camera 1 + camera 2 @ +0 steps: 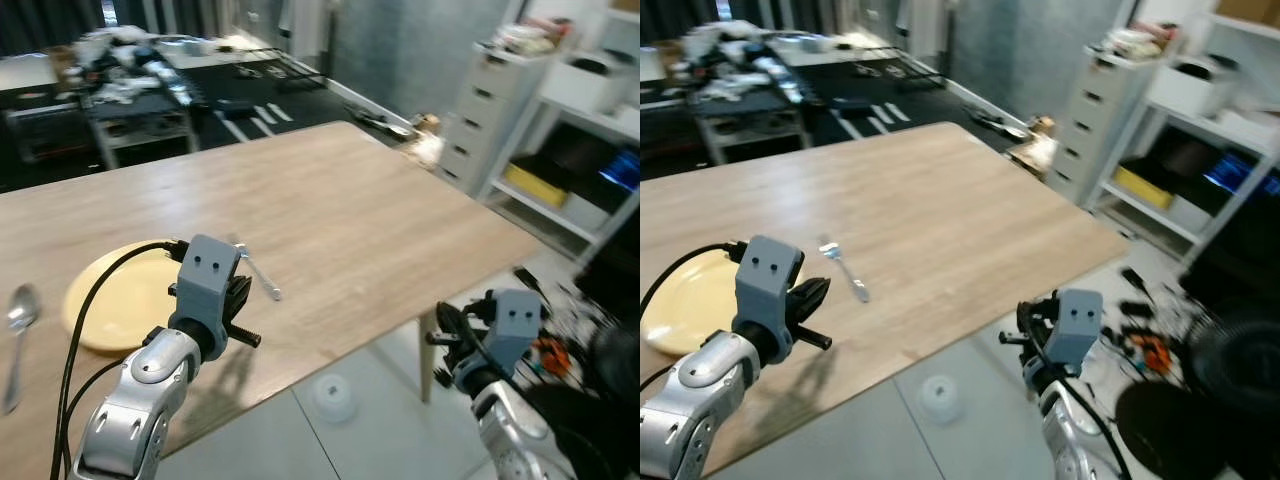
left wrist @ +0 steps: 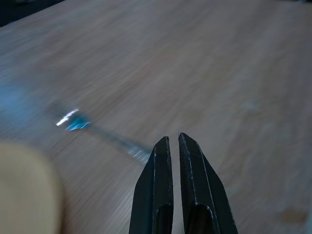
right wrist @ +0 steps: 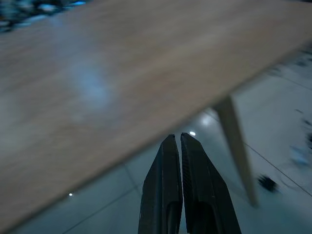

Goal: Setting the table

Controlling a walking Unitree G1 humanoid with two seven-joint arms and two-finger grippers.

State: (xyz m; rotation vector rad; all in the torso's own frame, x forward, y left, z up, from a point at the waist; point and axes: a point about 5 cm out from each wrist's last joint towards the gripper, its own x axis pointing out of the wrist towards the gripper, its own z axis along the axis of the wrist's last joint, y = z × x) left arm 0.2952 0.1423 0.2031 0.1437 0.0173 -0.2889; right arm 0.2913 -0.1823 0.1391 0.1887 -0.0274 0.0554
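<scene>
A yellow plate (image 1: 112, 296) lies near the front left of the wooden table (image 1: 330, 210). A spoon (image 1: 17, 322) rests left of the plate, and a fork (image 1: 263, 276) rests just right of it. My left gripper (image 2: 173, 138) is shut and empty. It hovers well above the table with its tips clear of the fork's handle (image 2: 119, 143), beside the plate's right rim. My right gripper (image 3: 175, 137) is also shut and empty. It hangs off the table's right front edge, higher than the tabletop and near the table leg (image 3: 238, 146).
A white drawer unit (image 1: 488, 112) and open shelves (image 1: 585, 165) stand to the right. Low cluttered tables (image 1: 130, 85) sit beyond the far edge. A small white round object (image 1: 333, 396) lies on the floor under the table edge. Tools are scattered on the floor (image 1: 1145, 350) at right.
</scene>
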